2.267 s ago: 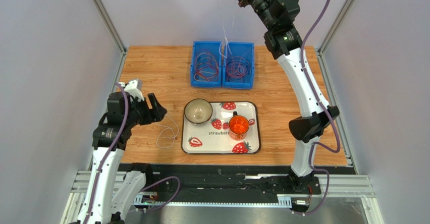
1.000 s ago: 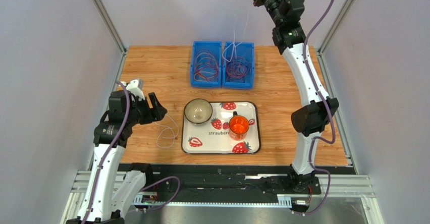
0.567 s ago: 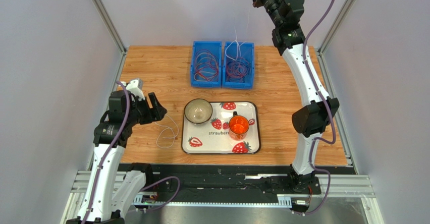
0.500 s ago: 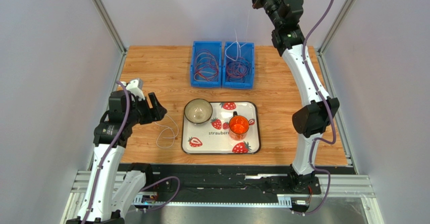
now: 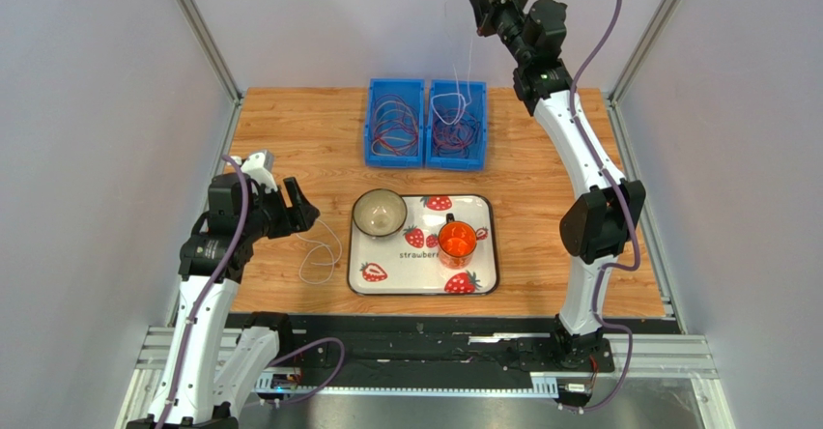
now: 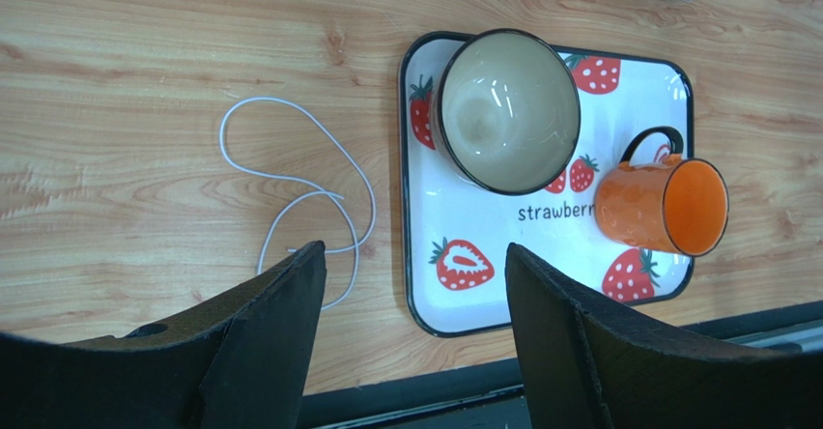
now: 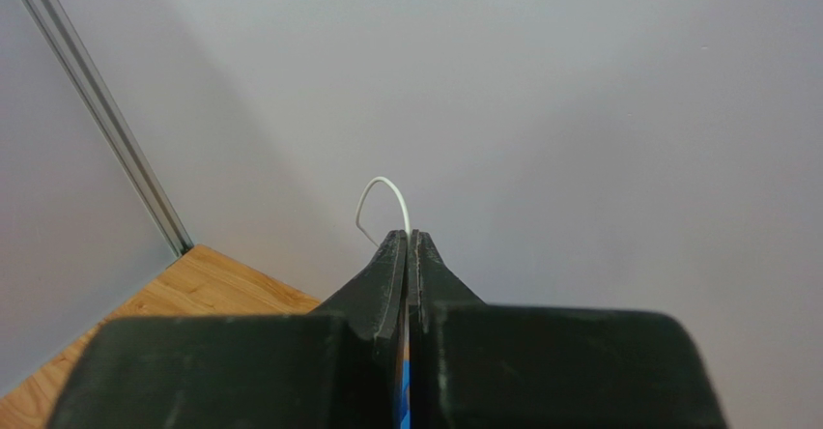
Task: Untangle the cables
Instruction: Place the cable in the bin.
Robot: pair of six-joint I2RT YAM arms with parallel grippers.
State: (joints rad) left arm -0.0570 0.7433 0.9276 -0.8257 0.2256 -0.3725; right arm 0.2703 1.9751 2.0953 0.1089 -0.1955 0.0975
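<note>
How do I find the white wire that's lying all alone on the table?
Look for the strawberry tray in the middle of the wooden table. Just left of it, on bare wood, lies a thin white wire in loose loops. It is the only wire lying outside the blue bins at the back.

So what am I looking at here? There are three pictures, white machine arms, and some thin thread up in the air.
Two robot arms are bolted to a table. One picture looks down from above; the other two come from cameras on each arm's wrist, so you see its own fingers. The right gripper is shut on a thin white wire, raised high above two blue bins of coiled wires. The left gripper hangs open near a loose white wire on the wood. Beside it a strawberry tray carries a bowl and an orange mug.
</note>
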